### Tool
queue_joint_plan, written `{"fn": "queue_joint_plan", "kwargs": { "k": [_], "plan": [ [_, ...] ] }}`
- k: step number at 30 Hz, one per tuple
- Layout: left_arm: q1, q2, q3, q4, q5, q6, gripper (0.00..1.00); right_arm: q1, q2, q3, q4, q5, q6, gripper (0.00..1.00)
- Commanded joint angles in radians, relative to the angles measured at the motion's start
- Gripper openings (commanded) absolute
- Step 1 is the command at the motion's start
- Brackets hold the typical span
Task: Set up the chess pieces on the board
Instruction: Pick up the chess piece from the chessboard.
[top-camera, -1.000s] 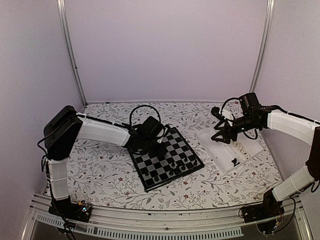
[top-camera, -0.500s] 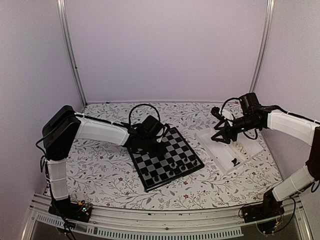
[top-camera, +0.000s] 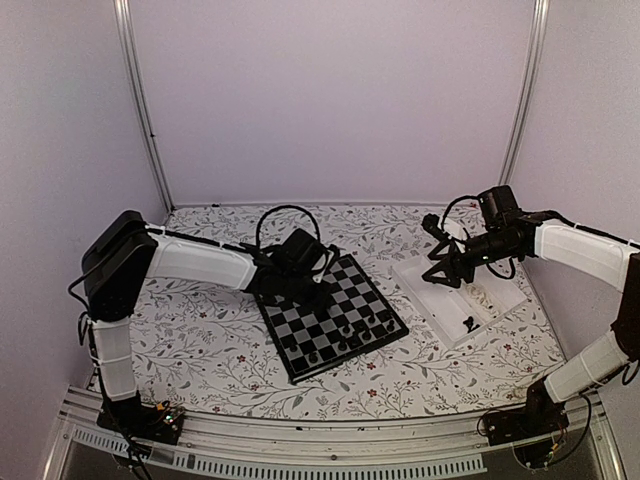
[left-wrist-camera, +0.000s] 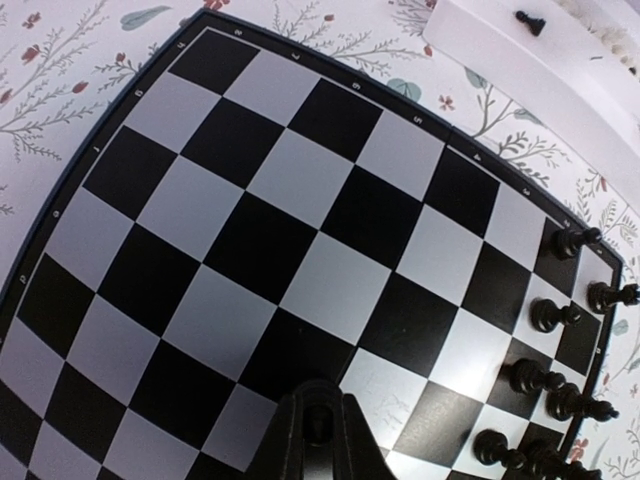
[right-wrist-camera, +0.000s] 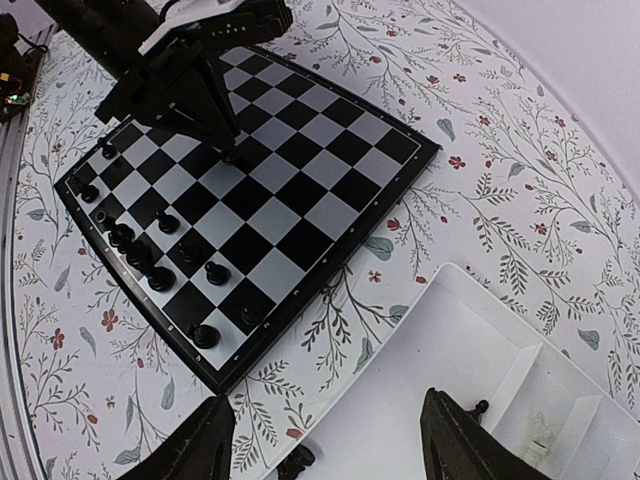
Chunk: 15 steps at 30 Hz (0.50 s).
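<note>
The board (top-camera: 300, 335) lies mid-table, with several black chess pieces (top-camera: 345, 330) standing along its near right side. My left gripper (left-wrist-camera: 318, 415) is low over the board's middle squares (left-wrist-camera: 250, 240), its fingers shut on a small black chess piece. In the right wrist view the left gripper (right-wrist-camera: 225, 140) points down at the board (right-wrist-camera: 300, 190). My right gripper (right-wrist-camera: 325, 450) hangs open and empty above the far end of the white tray (right-wrist-camera: 450, 350). It shows as the right gripper (top-camera: 445, 275) from the top.
The white tray (top-camera: 455, 295) sits right of the board. It holds one black piece (right-wrist-camera: 480, 407) by a divider, another (right-wrist-camera: 297, 462) at its near rim, and cream pieces (right-wrist-camera: 540, 430) in a side compartment. A flowered cloth (top-camera: 200, 340) covers the table.
The left arm's elbow has drifted slightly to the left. The right arm and the pieces on the board have not moved.
</note>
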Motion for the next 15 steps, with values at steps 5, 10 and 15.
{"fn": "queue_joint_plan", "kwargs": {
  "k": [5, 10, 15],
  "plan": [
    [-0.054, -0.171, -0.054, -0.074, -0.006, 0.034, 0.06, 0.004, 0.011, -0.007, -0.007, -0.020, -0.010, 0.67],
    [-0.109, -0.277, -0.142, -0.086, 0.037, 0.104, 0.06, 0.003, 0.014, -0.005, -0.007, -0.019, -0.011, 0.68],
    [-0.135, -0.317, -0.215, -0.102, 0.084, 0.116, 0.06, 0.004, 0.014, -0.004, -0.007, -0.021, -0.010, 0.68]
  ]
}}
